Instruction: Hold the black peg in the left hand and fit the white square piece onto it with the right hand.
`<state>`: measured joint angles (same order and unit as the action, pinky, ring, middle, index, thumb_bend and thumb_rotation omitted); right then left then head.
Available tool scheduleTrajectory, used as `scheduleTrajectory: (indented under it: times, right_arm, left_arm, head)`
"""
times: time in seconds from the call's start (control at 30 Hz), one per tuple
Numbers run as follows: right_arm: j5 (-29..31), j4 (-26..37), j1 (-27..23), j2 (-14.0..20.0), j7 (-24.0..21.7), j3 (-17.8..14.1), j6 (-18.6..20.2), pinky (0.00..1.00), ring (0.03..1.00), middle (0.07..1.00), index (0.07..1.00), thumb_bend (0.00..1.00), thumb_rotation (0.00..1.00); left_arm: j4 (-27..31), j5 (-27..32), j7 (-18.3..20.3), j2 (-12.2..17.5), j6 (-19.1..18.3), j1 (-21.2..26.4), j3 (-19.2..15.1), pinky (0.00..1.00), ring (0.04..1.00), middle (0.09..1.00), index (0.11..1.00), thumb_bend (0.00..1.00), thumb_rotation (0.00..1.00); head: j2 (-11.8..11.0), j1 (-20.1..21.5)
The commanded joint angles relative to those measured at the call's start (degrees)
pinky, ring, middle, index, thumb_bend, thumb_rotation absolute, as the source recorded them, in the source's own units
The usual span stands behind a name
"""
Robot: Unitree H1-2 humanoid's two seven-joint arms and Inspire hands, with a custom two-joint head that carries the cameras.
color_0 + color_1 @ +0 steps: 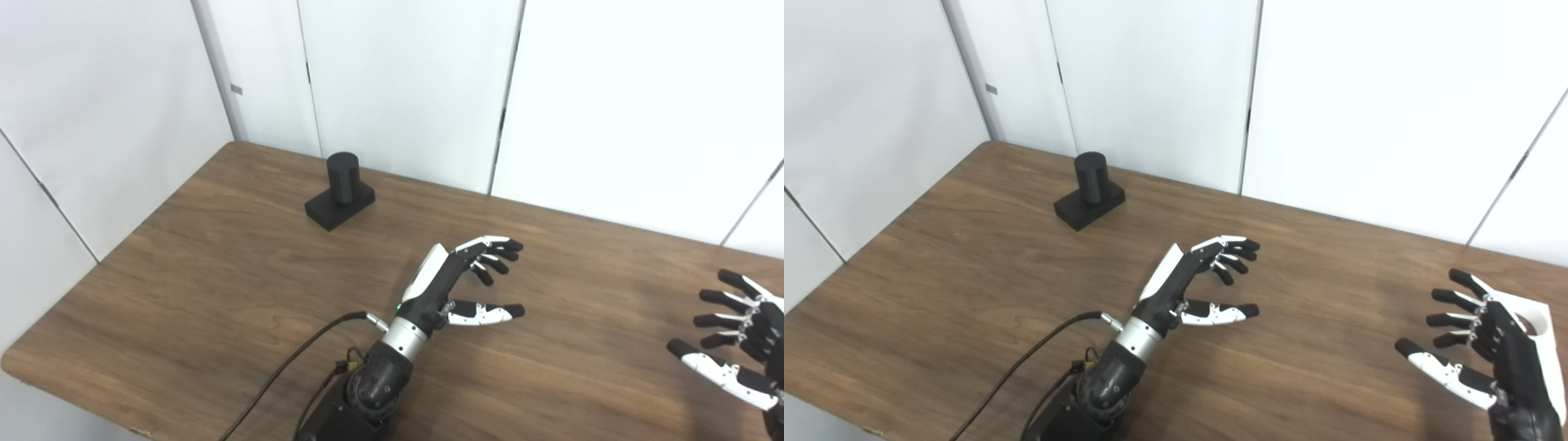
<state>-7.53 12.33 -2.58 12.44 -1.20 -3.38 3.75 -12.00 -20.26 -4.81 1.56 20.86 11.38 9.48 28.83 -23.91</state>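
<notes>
Black peg (1089,195): you have it upright on its oblong black base, near the counter's far left corner, just in from the far edge. Nothing touches it.

White square piece (1534,318): you can see it only in the right eye view, flat on the counter near the right edge, partly hidden behind the right hand. A round hole shows in its visible corner. You cannot tell whether the hand touches it.

Left hand (1193,283): your left arm comes in from the near edge and the hand sits over the middle of the counter, well apart from the peg. Fingers (1234,251) gently curled and spread, thumb held away below them, nothing in the hand.

Right hand (1479,343): close to the counter's right edge, toward the near right corner, palm turned toward the left. Fingers (1448,299) splayed apart, thumb stretched out low, holding nothing.

Counter (968,275): brown wood grain, white wall panels (1151,79) behind the far edge and along the left edge.

Cable (1029,361): black lead running from the left wrist down toward the near edge.
</notes>
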Motion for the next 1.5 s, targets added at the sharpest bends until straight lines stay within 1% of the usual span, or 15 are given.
scheduleTrajectory:
  times: [0.0, 0.17, 0.3, 0.43, 0.53, 0.63, 0.7, 0.73, 0.87, 0.97, 1.07, 1.17, 1.23, 1.37, 1.47]
  right_arm:
    - [0.2, 2.2, -1.2, 0.4, -0.1, -0.3, -1.7, 0.44, 0.595, 0.72, 0.81, 0.58, 0.0]
    - [0.5, 2.8, -1.2, 0.3, 0.0, -0.5, -0.8, 0.44, 0.594, 0.719, 0.806, 0.58, 0.0]
    - [0.2, 2.7, -1.2, 0.3, 0.0, -0.4, -0.9, 0.43, 0.589, 0.715, 0.8, 0.59, 0.0]
    - [0.2, 2.2, -1.3, 0.5, -0.1, -0.3, -1.7, 0.43, 0.582, 0.714, 0.801, 0.59, 0.0]
    - [0.2, 2.3, -1.3, 0.4, 0.0, -0.3, -1.5, 0.43, 0.581, 0.714, 0.8, 0.58, 0.0]
    - [0.2, 2.2, -1.3, 0.3, 0.0, -0.3, -1.4, 0.42, 0.576, 0.711, 0.798, 0.58, 0.0]
    - [0.4, 2.2, -1.3, 0.2, -0.1, -0.3, -1.4, 0.42, 0.579, 0.712, 0.794, 0.58, 0.0]
    - [0.5, 2.0, -1.3, 0.2, -0.1, -0.3, -1.5, 0.42, 0.579, 0.712, 0.794, 0.58, 0.0]
    - [0.3, 1.3, -1.4, 0.2, 0.1, -0.1, -2.2, 0.42, 0.573, 0.709, 0.79, 0.6, 0.0]
    - [-0.1, 1.1, -1.5, 0.1, 0.3, -0.1, -2.2, 0.42, 0.574, 0.702, 0.785, 0.6, 0.0]
    - [-0.1, 1.3, -1.4, -0.1, 0.4, -0.2, -1.7, 0.41, 0.569, 0.695, 0.777, 0.61, 0.0]
    - [-0.2, 1.4, -1.3, -0.2, 0.4, -0.3, -1.7, 0.4, 0.561, 0.688, 0.77, 0.61, 0.0]
    - [-0.4, 1.5, -1.3, -0.1, 0.4, -0.2, -1.7, 0.4, 0.553, 0.684, 0.767, 0.61, 0.0]
    - [-0.4, 1.2, -1.3, 0.1, 0.3, -0.3, -2.2, 0.4, 0.554, 0.683, 0.765, 0.62, 0.0]
    - [0.2, 0.7, -1.3, 0.3, 0.0, -0.4, -2.7, 0.4, 0.551, 0.681, 0.763, 0.63, 0.0]
  left_arm:
    - [0.9, -1.5, -1.5, -0.3, 0.8, 0.7, 0.0, 0.48, 0.62, 0.72, 0.718, 0.73, 0.06]
    - [4.2, -3.2, -2.8, 0.9, -0.4, 1.6, -1.7, 0.47, 0.611, 0.715, 0.707, 0.75, 0.08]
    - [6.6, -5.9, -3.9, 2.8, -1.7, 3.0, -4.0, 0.47, 0.642, 0.723, 0.698, 0.74, 0.06]
    - [8.2, -5.6, -3.2, 4.5, -3.3, 4.0, -5.6, 0.5, 0.655, 0.74, 0.698, 0.73, 0.03]
    - [8.3, -5.2, -3.5, 5.4, -3.4, 4.7, -6.4, 0.51, 0.647, 0.732, 0.697, 0.75, 0.0]
    - [9.4, -4.9, -3.0, 6.4, -5.9, 5.2, -7.4, 0.53, 0.659, 0.728, 0.706, 0.75, 0.02]
    - [9.8, -5.1, -2.9, 6.8, -6.7, 5.5, -7.7, 0.54, 0.666, 0.736, 0.714, 0.76, 0.01]
    - [9.8, -5.2, -3.0, 7.0, -6.7, 5.6, -7.8, 0.54, 0.667, 0.737, 0.715, 0.76, 0.01]
    - [9.3, -6.4, -3.9, 7.3, -6.4, 5.8, -7.8, 0.52, 0.657, 0.733, 0.72, 0.76, 0.01]
    - [9.4, -7.2, -4.4, 7.1, -6.9, 5.6, -7.7, 0.52, 0.659, 0.73, 0.721, 0.76, 0.04]
    - [9.9, -7.2, -4.3, 7.0, -7.4, 5.5, -7.7, 0.52, 0.666, 0.733, 0.728, 0.75, 0.04]
    - [10.2, -8.4, -5.2, 7.1, -7.7, 5.4, -7.9, 0.53, 0.671, 0.73, 0.724, 0.77, 0.05]
    - [10.7, -9.6, -5.9, 7.1, -8.8, 5.4, -8.1, 0.53, 0.675, 0.731, 0.722, 0.77, 0.07]
    - [11.4, -10.2, -6.4, 7.4, -10.6, 5.4, -8.7, 0.57, 0.703, 0.756, 0.738, 0.79, 0.14]
    - [11.4, -10.4, -6.8, 8.0, -11.8, 5.6, -9.5, 0.6, 0.712, 0.766, 0.744, 0.78, 0.12]
  head:
    - [0.1, 0.1]
    - [0.0, 0.1]
    - [-0.1, 0.0]
    - [-0.2, -0.1]
    - [-0.3, -0.1]
    - [-1.4, 0.1]
    - [-1.7, 0.1]
    - [-2.5, 0.1]
    - [-3.5, 0.0]
    - [-3.7, 0.1]
    - [-3.7, 0.2]
    - [-3.7, 0.2]
    - [-3.7, 0.2]
    - [-3.5, 0.0]
    - [-3.5, -0.1]
